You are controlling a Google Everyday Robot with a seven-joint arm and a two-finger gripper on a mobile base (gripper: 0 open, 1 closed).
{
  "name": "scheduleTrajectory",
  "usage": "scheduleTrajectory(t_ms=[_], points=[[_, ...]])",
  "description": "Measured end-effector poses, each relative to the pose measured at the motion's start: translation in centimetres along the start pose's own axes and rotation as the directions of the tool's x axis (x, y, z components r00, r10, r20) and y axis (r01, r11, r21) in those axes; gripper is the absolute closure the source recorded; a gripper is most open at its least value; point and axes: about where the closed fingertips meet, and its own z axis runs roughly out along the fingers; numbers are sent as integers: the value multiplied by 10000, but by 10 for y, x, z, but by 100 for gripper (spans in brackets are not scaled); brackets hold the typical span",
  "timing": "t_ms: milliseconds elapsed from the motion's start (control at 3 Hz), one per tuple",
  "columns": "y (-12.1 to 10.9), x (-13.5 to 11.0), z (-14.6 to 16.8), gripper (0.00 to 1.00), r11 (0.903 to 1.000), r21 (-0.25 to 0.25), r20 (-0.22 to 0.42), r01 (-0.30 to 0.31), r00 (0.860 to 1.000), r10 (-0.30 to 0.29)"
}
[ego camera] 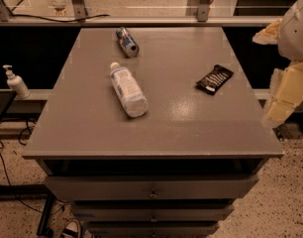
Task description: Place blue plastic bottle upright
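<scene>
The blue plastic bottle (pixel 127 89) lies on its side on the grey table top (pixel 166 123), left of centre. Its white cap points to the back and slightly left and its base toward the front. It is clear pale-bluish plastic with a white label. My gripper (pixel 284 97) hangs at the right edge of the view, beside the table's right edge. It is far to the right of the bottle, apart from it, and holds nothing that shows.
A small shiny metal can (pixel 127 42) lies on its side near the back of the table. A dark snack packet (pixel 215 79) lies right of centre. A white pump-dispenser bottle (pixel 15 82) stands on a ledge to the left. Drawers sit below the table top.
</scene>
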Motion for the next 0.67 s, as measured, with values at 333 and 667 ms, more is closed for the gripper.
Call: scheduleTrajectory(t_ms=[333,667], points=[[-20,-36,18,0,9849,-2,1192,1730,9779,-1717],[-31,-75,37,0,9254,75,2283,3789,9003,-3705]])
